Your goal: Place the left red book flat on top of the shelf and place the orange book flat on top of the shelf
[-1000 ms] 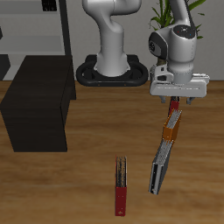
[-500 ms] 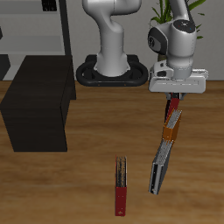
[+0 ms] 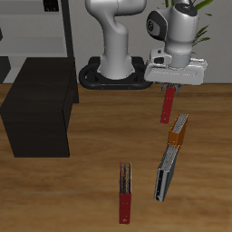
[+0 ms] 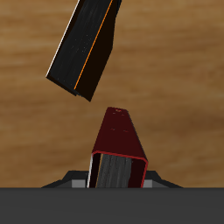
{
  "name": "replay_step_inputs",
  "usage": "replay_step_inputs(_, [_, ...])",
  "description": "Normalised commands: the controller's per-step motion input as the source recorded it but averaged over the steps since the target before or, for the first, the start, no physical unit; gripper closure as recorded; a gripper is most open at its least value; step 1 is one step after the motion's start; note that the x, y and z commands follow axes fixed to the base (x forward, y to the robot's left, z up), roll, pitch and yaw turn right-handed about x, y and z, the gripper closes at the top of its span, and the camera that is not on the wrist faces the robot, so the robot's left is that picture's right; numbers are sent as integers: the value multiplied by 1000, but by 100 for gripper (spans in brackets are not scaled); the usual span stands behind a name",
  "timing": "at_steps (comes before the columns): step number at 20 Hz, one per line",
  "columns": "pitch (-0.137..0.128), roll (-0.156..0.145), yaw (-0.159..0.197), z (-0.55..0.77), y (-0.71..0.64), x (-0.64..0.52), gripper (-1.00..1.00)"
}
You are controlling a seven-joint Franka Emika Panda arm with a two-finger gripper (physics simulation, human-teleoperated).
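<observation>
My gripper [image 3: 169, 91] is shut on the left red book [image 3: 168, 106], which hangs upright below it, clear of the table. In the wrist view the red book [image 4: 119, 145] sits between my fingers [image 4: 79, 182]. The orange book [image 3: 178, 132] stands on its edge on the table just in front of the held book, and also shows in the wrist view [image 4: 87, 45]. The black shelf [image 3: 41, 100] stands far off across the table, its flat top bare.
A grey book [image 3: 166, 172] stands on edge right in front of the orange book. The other red book [image 3: 124, 192] stands near the table's front edge. The robot base [image 3: 116, 72] is at the back, with tall grey shelving [image 3: 36, 32] behind the black shelf.
My gripper has risen with the left red book, lifting it away from the orange book, and moved a little toward the robot base and the shelf side.
</observation>
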Motion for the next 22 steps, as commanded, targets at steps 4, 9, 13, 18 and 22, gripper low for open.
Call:
replay_step_inputs(4, [-16,-106,18,423,-415,15,100])
replay_step_inputs(9, [-9,-155,3,538,-426,-64,100])
replay_step_inputs(13, [-20,-62,35,243,-104,-68,100])
replay_step_inputs(18, [-27,-136,18,492,-128,-225,100])
replay_step_inputs(22, [27,-104,-21,258,-77,-92,100])
